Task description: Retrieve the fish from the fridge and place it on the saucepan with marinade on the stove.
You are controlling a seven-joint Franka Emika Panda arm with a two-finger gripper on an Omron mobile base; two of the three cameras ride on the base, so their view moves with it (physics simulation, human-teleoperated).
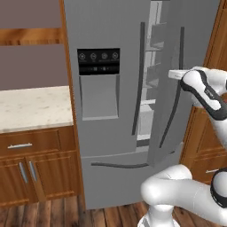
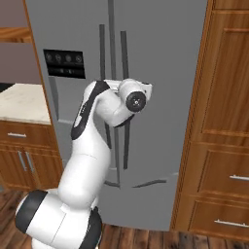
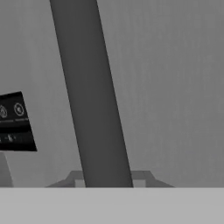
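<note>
The grey steel fridge (image 1: 106,133) stands straight ahead, and its right door is swung a little ajar, showing pale shelves (image 1: 153,66) in the gap. My gripper (image 1: 176,74) is at the right door's long dark handle (image 1: 177,106), about a third of the way down. In the hand view that handle (image 3: 92,109) runs up between the fingers, with my gripper (image 3: 108,179) shut on it. From the right base view my wrist (image 2: 133,99) covers the hand at the handle (image 2: 124,58). The fish, the saucepan and the stove are out of view.
The black dispenser panel (image 1: 98,61) sits on the left door. A pale stone counter (image 1: 31,106) over wooden drawers and cabinets (image 1: 31,146) lies left of the fridge. Tall wooden cabinetry (image 2: 219,121) stands close on its right. My own elbow (image 1: 177,188) is low in front.
</note>
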